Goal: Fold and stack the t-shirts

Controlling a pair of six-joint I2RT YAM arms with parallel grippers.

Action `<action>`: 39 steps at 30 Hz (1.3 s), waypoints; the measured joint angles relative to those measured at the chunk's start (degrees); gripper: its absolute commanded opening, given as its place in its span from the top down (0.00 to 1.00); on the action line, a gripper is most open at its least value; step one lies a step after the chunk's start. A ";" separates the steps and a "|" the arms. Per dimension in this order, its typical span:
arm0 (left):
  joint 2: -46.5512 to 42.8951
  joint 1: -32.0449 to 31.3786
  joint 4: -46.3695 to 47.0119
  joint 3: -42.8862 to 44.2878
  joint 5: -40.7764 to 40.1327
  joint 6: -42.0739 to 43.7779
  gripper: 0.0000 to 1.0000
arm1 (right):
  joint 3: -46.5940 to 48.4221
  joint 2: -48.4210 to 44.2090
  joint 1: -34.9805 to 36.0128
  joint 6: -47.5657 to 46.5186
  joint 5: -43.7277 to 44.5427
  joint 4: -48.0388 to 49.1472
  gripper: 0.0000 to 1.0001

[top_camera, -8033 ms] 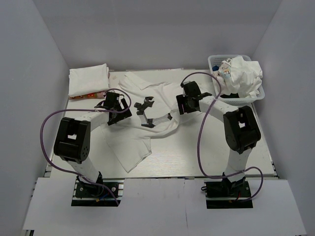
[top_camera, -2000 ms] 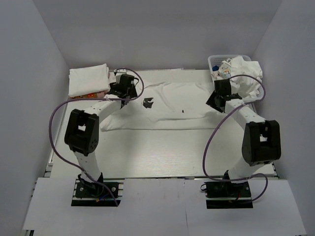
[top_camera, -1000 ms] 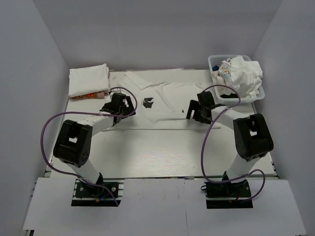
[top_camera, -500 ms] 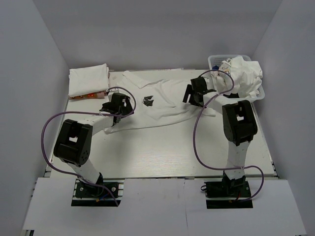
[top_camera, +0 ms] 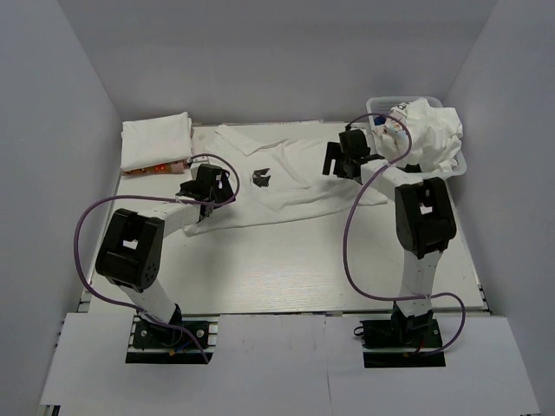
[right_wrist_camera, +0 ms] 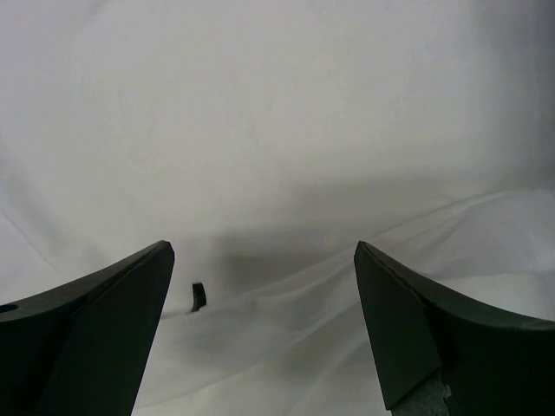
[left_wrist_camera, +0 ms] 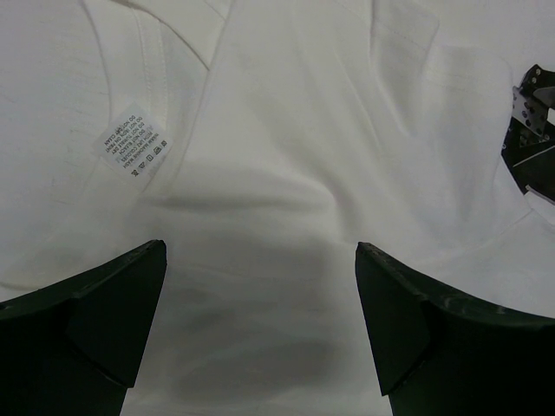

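White t-shirt point(top_camera: 295, 186), top view: spread across the far half of the table point(top_camera: 303, 269), wrinkled, folded over lengthwise. Small black print point(top_camera: 261, 178) face up, left of the shirt's middle. Folded stack point(top_camera: 156, 140) of white shirts at the far-left corner, apart from the spread shirt, with a thin orange-pink strip along its near edge. Basket point(top_camera: 379, 107) at the far-right corner, holding a crumpled heap point(top_camera: 431, 132) of white cloth that spills over the rim. Left gripper point(top_camera: 217, 186) low over the shirt's left end, just left of the print. Right gripper point(top_camera: 340, 161) low over the shirt's right end, just beside the basket.

Left wrist view: fingers point(left_wrist_camera: 95, 321) set wide apart, nothing between them, nothing held. White cloth directly beneath; cannot tell whether the tips touch it. Care label point(left_wrist_camera: 136, 142) at upper left, just inside the neckline point(left_wrist_camera: 178, 52), which curves past it. Part of the black print at the right edge. Soft folds across the cloth between the tips.

Right wrist view: fingers point(right_wrist_camera: 451, 329) likewise spread to full width, empty, no cloth pinched. Plain white cloth across the whole view, one long crease rising toward the right, shadow under the gap between the tips. Small dark mark point(right_wrist_camera: 199, 296) on the cloth close to the left finger; cannot tell what it is.
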 measured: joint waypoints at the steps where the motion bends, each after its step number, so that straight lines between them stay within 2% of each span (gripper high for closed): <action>1: 0.00 0.00 0.00 0.00 0.07 0.02 0.00 | -1.66 -0.92 -0.07 -0.20 -0.15 0.63 0.10; 12: 0.33 0.02 1.97 0.00 3.28 -0.42 0.00 | -21.11 -14.01 -1.60 0.68 1.07 1.86 0.10; 22: 3.96 0.02 3.15 0.11 4.33 -1.81 0.00 | -21.18 -10.38 -4.07 3.37 0.33 2.99 0.10; 24: 3.87 0.02 2.75 0.13 3.74 -2.36 0.00 | -24.00 -12.02 -4.24 4.72 0.33 4.48 0.10; 28: 1.99 0.02 0.61 -1.25 2.95 -4.09 0.00 | -33.81 -20.44 -4.48 7.87 -1.57 5.75 0.10; 33: -4.87 -0.46 -4.87 -6.91 2.91 -7.39 0.00 | -45.59 -33.55 -4.39 14.47 -4.17 3.56 0.10; 39: -14.49 -0.92 -12.48 -13.75 3.34 -11.52 0.00 | -55.84 -51.47 -4.04 20.57 -7.56 -6.86 0.10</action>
